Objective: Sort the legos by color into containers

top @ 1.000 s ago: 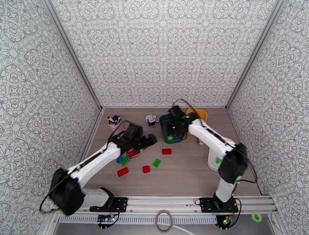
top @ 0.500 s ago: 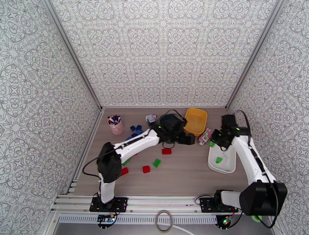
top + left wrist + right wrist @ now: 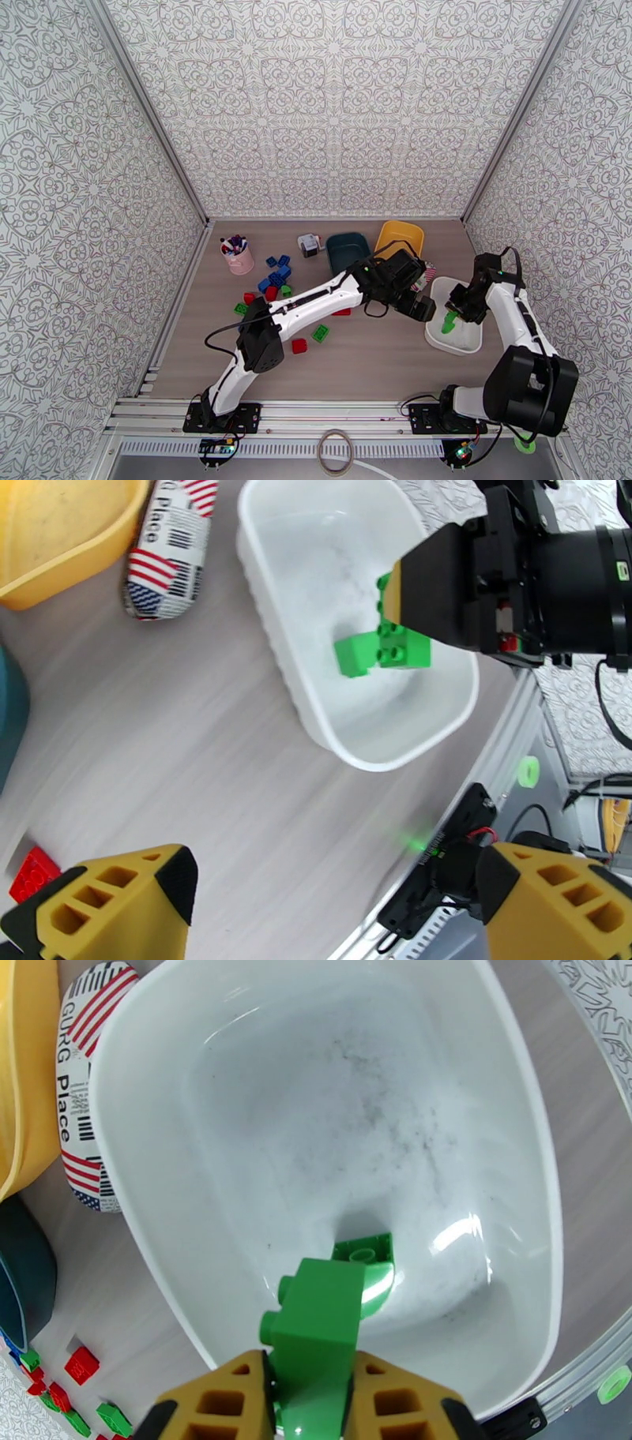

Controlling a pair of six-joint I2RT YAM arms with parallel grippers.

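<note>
The left arm point(image 3: 304, 302) is extended diagonally toward the right side and is bent sharply at the elbow above its base. The left gripper point(image 3: 423, 308) is held with jaws spread wide, nothing gripped between them. The right arm point(image 3: 513, 316) is folded back over its base, with the wrist pitched downward. The right gripper point(image 3: 456, 309) is clamped on a green lego point(image 3: 316, 1331).

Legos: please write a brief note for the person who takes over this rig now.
Right claw: shut on a green lego, over the white tub.
Left claw: open, empty, above the table beside that tub.
Done: another green lego lies in the tub.
To do: blue legos, red legos and green legos on the table; teal tub and yellow tub at the back.
</note>
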